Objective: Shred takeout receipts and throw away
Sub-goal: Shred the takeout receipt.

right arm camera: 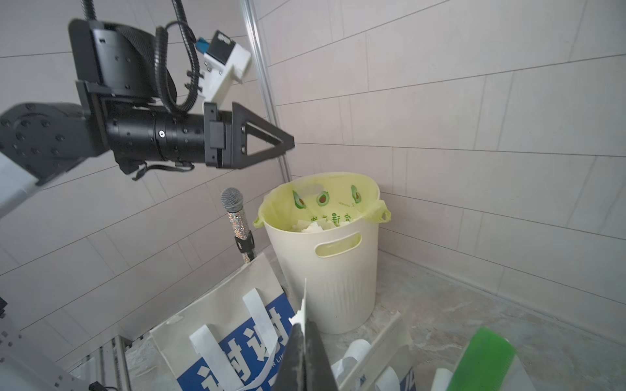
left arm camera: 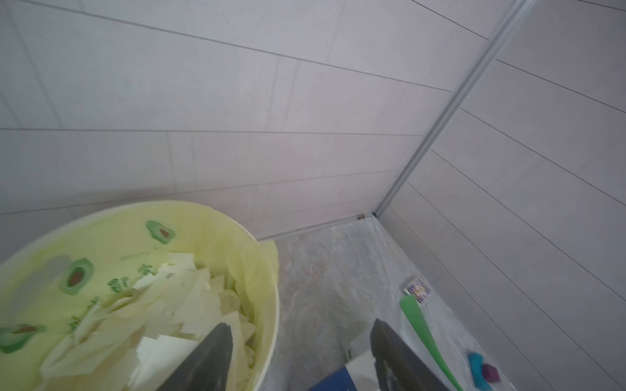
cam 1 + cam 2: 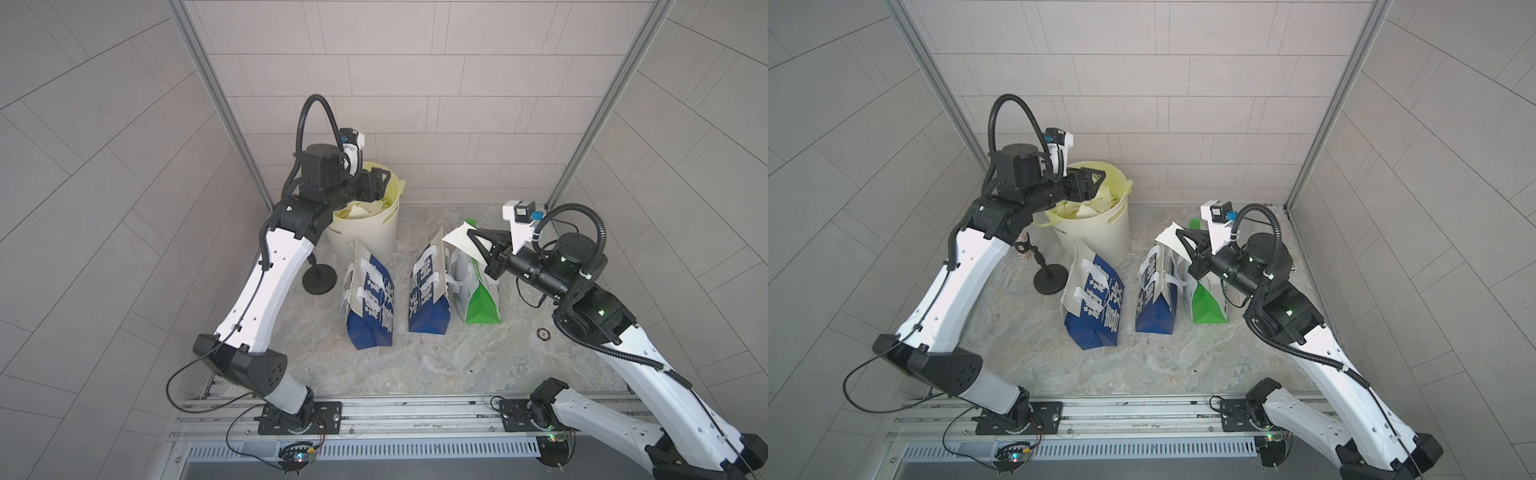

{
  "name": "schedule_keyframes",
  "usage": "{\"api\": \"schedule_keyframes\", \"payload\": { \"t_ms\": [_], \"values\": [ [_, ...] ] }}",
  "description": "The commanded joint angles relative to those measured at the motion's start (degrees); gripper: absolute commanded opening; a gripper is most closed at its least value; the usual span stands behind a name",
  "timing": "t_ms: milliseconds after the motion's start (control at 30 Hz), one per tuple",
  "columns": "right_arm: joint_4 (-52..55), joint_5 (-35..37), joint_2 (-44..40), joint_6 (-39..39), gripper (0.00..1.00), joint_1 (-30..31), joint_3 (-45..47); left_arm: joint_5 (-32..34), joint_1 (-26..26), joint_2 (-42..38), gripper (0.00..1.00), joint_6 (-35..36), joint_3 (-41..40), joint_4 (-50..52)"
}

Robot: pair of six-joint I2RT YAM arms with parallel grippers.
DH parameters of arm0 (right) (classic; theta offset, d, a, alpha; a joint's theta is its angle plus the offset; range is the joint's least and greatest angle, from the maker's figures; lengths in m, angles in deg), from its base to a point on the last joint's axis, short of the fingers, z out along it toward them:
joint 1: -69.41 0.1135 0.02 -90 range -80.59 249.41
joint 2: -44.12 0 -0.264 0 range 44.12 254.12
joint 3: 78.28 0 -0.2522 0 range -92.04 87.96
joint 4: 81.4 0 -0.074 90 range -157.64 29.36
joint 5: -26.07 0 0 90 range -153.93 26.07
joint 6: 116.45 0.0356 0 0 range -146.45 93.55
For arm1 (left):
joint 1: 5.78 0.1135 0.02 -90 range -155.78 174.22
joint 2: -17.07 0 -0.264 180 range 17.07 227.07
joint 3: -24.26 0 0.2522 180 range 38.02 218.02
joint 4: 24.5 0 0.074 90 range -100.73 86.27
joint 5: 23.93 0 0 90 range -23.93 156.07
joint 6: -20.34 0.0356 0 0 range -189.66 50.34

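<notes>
Closest to the lens, your left arm (image 3: 266, 286) and right arm (image 3: 636, 361) are reaching up from the rail (image 3: 415, 409) over the marbled table (image 3: 415, 361). Next in size, the cream bin (image 3: 368, 237) with its yellow-green liner is standing at the back, and two blue bags (image 3: 370, 309) and a green-and-white bag (image 3: 482, 295) are sitting in a row just in front of it. Your left gripper (image 2: 299, 323) is hovering at the bin's rim with its jaws spread and nothing between them, one finger over the liner and one outside the rim. Your right gripper (image 3: 471, 233) is pinching a piece of receipt (image 3: 456, 243) by one edge, holding it in the air above the bags, well apart from the bin. In the right wrist view the sheet is showing edge-on between pressed-together fingers. Torn white scraps (image 2: 189, 304) are already lying in the bin. You are dealing with paper that is likely very light, thin and limp: it is going to bend away from a push, tear readily, and drift when dropped. You should be taking hold of the free edge just beside the right pinch, so the two grips are pulling across a short span, and letting pieces go low inside the rim rather than from high above.
</notes>
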Motion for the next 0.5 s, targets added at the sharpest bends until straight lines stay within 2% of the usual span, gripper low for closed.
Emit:
{"api": "schedule_keyframes", "payload": {
  "t_ms": [0,167,300,400,467],
  "values": [
    [-0.6,-6.4,0.9,2.1,0.00,1.3,-1.9,-15.4,-1.3,-6.2,0.74,-5.2,-11.1,-13.9],
    [-6.2,-10.0,1.2,7.3,0.00,1.3,-0.3,-27.8,-3.6,-12.9,0.81,-9.2,-19.7,-19.5],
    [-11.1,-14.4,2.9,13.4,0.00,1.5,-0.5,-36.2,-6.0,-14.2,0.85,-15.3,-24.4,-26.4],
    [-12.7,-15.4,4.1,15.2,0.00,2.4,-0.8,-42.6,-7.6,-13.0,0.85,-21.9,-26.7,-35.0],
    [-13.2,-14.8,4.3,15.3,0.00,3.0,-0.9,-43.4,-7.8,-12.4,0.78,-26.4,-28.2,-41.2]
  ]
}}
